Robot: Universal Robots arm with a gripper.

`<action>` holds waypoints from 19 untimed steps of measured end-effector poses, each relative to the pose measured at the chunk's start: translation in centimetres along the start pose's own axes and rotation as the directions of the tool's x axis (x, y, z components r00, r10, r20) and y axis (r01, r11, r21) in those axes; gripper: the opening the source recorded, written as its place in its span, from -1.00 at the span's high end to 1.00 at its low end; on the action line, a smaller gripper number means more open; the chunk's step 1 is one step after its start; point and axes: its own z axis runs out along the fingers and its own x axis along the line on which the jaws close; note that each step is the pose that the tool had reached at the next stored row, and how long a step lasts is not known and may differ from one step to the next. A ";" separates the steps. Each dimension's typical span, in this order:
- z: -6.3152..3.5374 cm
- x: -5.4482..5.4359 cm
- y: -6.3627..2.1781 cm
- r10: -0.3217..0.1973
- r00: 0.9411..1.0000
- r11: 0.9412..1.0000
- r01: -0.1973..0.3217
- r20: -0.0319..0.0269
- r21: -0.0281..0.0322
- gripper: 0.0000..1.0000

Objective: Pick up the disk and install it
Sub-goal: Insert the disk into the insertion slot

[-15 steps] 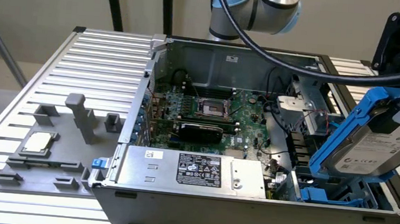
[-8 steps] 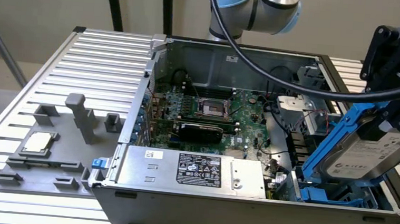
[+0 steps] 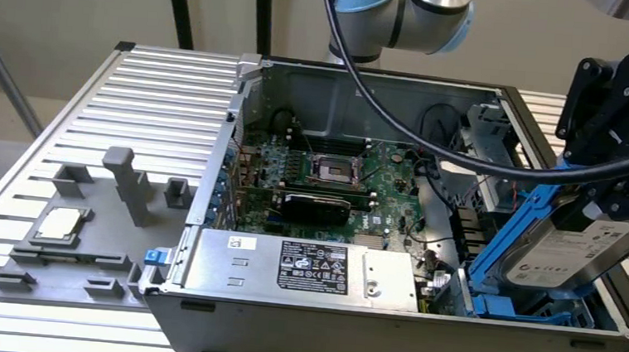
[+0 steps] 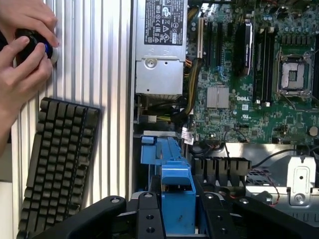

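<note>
Over the drive bay (image 3: 527, 309), at the exterior view's right: the disk (image 3: 562, 253), silver-grey with a white label, tilted, its lower end at the bay; whether they touch cannot be told.
Carrier: blue frame (image 3: 513, 231) clipped around the disk's edges.
Gripper (image 3: 611, 205): clamped on the carrier's upper part.
Task stage: picked up; not seated, judging by the tilt.
Neighbours: loose wires (image 3: 479, 192) just beside the bay; power supply (image 3: 297, 266) and motherboard (image 3: 326, 173) further along the computer case (image 3: 392, 341).
Outside the case: keyboard (image 4: 60, 159); a person's hands (image 4: 20, 79) on a small black control (image 4: 29, 42).
Risk: the tilted carrier may jam against the bay's rail or pinch the wires; a hard push would likely twist the carrier in the grip.
</note>
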 end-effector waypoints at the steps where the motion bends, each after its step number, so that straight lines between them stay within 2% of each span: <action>1: 0.10 0.0 0.00 0.001 1.000 1.000 -0.001 0.000 0.000 0.35; 19: 1.84 0.0 -0.21 0.008 1.000 1.000 -0.008 0.002 -0.002 0.35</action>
